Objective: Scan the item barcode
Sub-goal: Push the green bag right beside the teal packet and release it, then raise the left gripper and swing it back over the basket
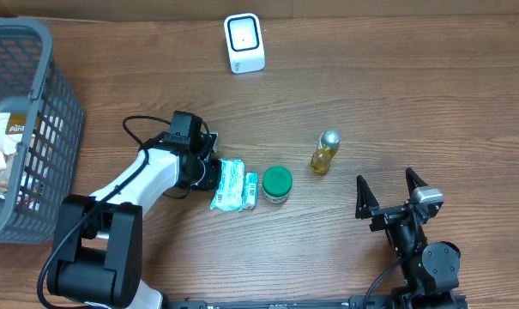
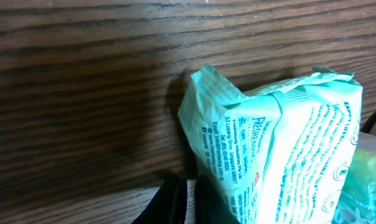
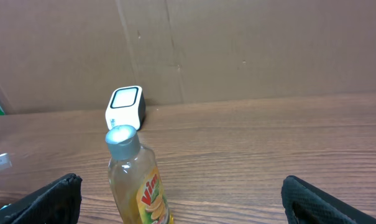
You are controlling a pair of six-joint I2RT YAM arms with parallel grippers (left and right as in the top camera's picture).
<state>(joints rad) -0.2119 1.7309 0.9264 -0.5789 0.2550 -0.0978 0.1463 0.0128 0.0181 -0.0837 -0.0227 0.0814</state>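
Observation:
A mint-green pack of wet tissues (image 1: 230,184) lies flat on the wooden table (image 1: 396,94); in the left wrist view the pack (image 2: 287,143) fills the right side. My left gripper (image 1: 204,172) sits at the pack's left end. Its fingers (image 2: 189,182) are shut side by side on the wood, with only a thin slit and nothing between them, and the right finger rests against the pack's crimped end. The white barcode scanner (image 1: 244,43) stands at the back. My right gripper (image 1: 389,190) is open near the front right, with nothing between its fingers (image 3: 57,196).
A green-lidded jar (image 1: 277,184) stands right beside the pack. A yellow dish-soap bottle (image 1: 324,152) with a silver cap stands upright ahead of the right gripper, and shows as the bottle (image 3: 138,180) in the right wrist view. A grey basket (image 1: 45,112) of goods occupies the left edge.

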